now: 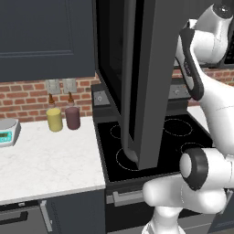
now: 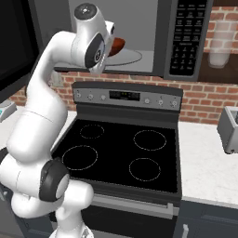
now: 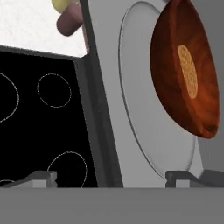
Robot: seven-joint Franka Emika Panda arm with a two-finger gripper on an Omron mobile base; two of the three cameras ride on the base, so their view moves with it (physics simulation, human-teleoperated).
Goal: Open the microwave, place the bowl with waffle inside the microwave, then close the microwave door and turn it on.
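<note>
My gripper (image 3: pixel 111 175) spread, empty; bowl (image 3: pixel 186 70) ahead on turntable. Door (image 1: pixel 148 82) next: stiff, light swing, push its free edge

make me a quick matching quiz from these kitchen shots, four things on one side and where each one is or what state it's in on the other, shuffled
Things:
1. bowl
2. microwave door
3. yellow bottle
4. hand

Places or states:
A. on the white counter beside the purple bottle
B. swung open over the stove
C. open, holding nothing
D. on the turntable inside the microwave

Pairs: 1-D, 2-B, 3-A, 4-C
</note>
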